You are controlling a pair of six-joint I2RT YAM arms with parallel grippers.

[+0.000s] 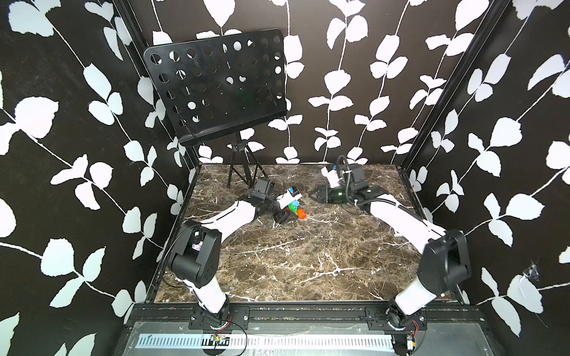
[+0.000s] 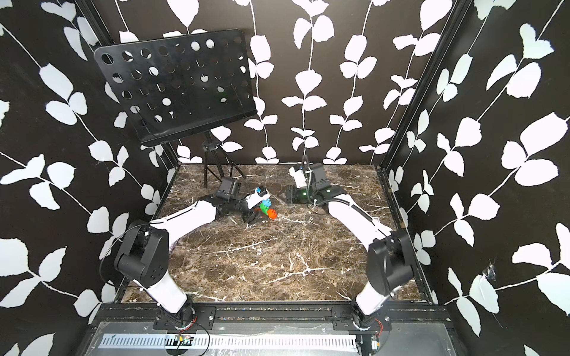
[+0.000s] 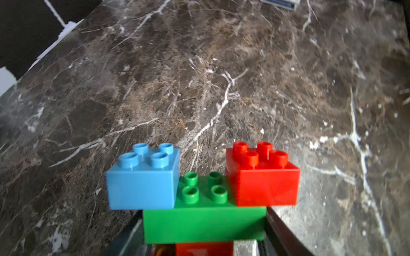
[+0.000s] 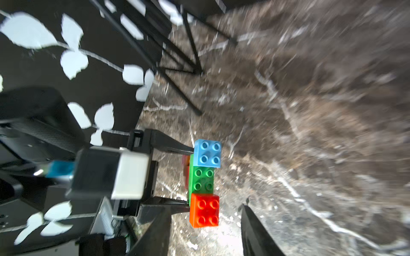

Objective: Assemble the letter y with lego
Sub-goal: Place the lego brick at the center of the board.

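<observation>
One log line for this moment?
left fingers shut on lego y | right fingers open, empty | blue brick, red brick atop green brick

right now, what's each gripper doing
left gripper: closed on the lego y
right gripper: open, holding nothing
</observation>
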